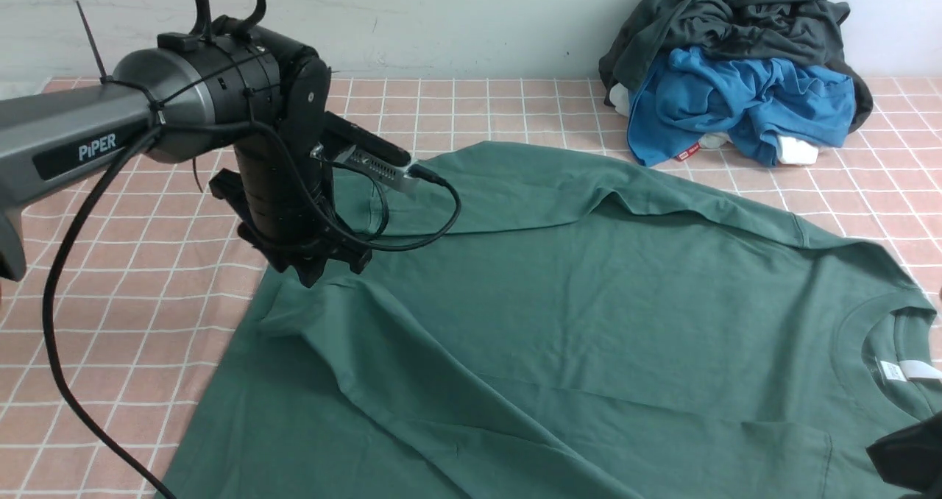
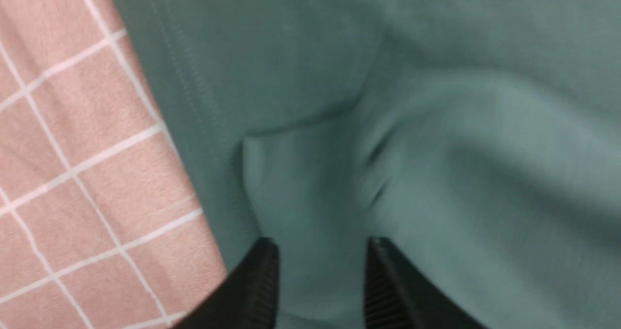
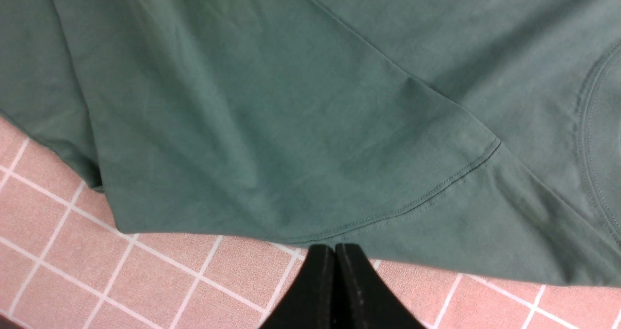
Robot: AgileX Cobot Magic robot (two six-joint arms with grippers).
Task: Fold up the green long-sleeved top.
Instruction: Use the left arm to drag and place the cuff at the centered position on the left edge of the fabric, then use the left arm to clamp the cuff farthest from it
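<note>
"Front view first: where is the green long-sleeved top (image 1: 589,322)?"

"Spread out over the pink checked tablecloth (image 1: 110,300), filling the middle and the near right of the scene. Its collar is at the right edge, with the white neck label (image 1: 909,370) showing inside, and its body runs out toward the left."

"And the left gripper (image 1: 320,267)?"

"It points down at the top's left edge, where the green meets the pink checks. In the left wrist view its two black fingers (image 2: 262,271) stand apart, with rumpled green fabric showing in the gap. The jaws are parted, not clamped. I can't tell whether the tips touch the fabric."

"What about the right gripper (image 3: 335,247)?"

"The right wrist view shows its fingers pressed flat together with nothing between them. It sits over bare tablecloth, just beside the top's near edge, where a stitched seam curves past."

"Is anything else on the table?"

"A heap of clothes lies at the far right against the wall. A bright blue garment (image 1: 736,101) is under a dark grey garment (image 1: 736,20). The heap is close to the green top, but whether they touch isn't clear."
</note>
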